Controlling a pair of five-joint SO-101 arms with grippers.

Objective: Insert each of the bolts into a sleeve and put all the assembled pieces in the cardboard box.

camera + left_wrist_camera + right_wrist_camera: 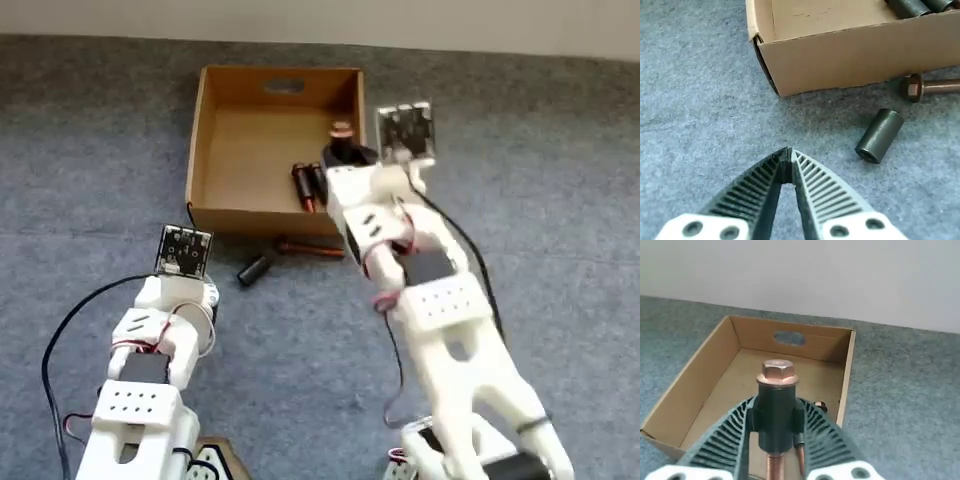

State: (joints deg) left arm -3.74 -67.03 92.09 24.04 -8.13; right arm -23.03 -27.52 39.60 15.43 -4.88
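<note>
Bolt (pixel 777 375) and sleeve (pixel 774 422) are joined. The copper-coloured shank runs through the dark sleeve, and the piece stands upright with the hex head on top. The right claw (pixel 776 412) is clenched on this sleeve from both sides and holds it above the near right part of the cardboard box (pixel 198 150). The box stands at the far middle of the table (pixel 90 120), which has a grey carpet-like cover. Inside, by the near wall, two more assembled pieces (pixel 308 186) lie side by side. Outside, just in front of that wall, a loose bolt (pixel 310 248) lies along it. A loose sleeve (pixel 257 268) lies near and left of the bolt's head, not touching it. The left claw (pixel 787 154) is clenched on nothing, its tips touching. It hangs low over the table near the box's near left corner, left of the loose sleeve.
</note>
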